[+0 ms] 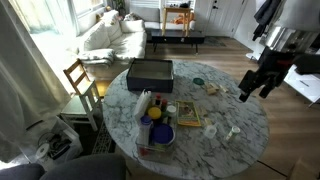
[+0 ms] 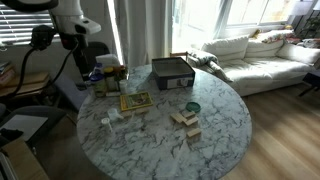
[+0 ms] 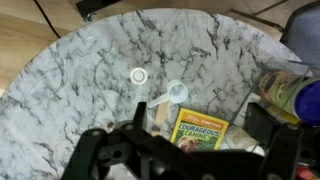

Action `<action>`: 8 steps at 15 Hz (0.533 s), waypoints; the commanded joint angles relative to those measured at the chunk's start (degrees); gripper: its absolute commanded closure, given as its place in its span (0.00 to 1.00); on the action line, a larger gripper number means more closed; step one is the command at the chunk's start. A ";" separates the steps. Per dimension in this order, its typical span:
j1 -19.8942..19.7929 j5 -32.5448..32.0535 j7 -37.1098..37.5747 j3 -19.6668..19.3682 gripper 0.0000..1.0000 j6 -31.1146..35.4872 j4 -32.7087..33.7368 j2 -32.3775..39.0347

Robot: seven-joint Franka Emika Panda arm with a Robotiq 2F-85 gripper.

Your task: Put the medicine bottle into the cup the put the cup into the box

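Both exterior views look obliquely down across the whole round marble table from mid-distance, on different sides, sharing the dark box near upper centre. The wrist view looks steeply down, close over the same table, a book at lower centre.

round marble surface. green-covered book lies flat on it, small white cap near. wooden blocks just beside a green dish. white sofa behind, wooden chair alongside.
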 commanded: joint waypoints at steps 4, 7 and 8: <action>-1.43 -1.96 11.18 3.54 0.00 7.28 -5.35 3.84; -1.42 -1.96 11.04 3.52 0.00 7.28 -4.62 3.86; -1.43 -1.95 11.03 3.53 0.00 7.27 -4.53 3.67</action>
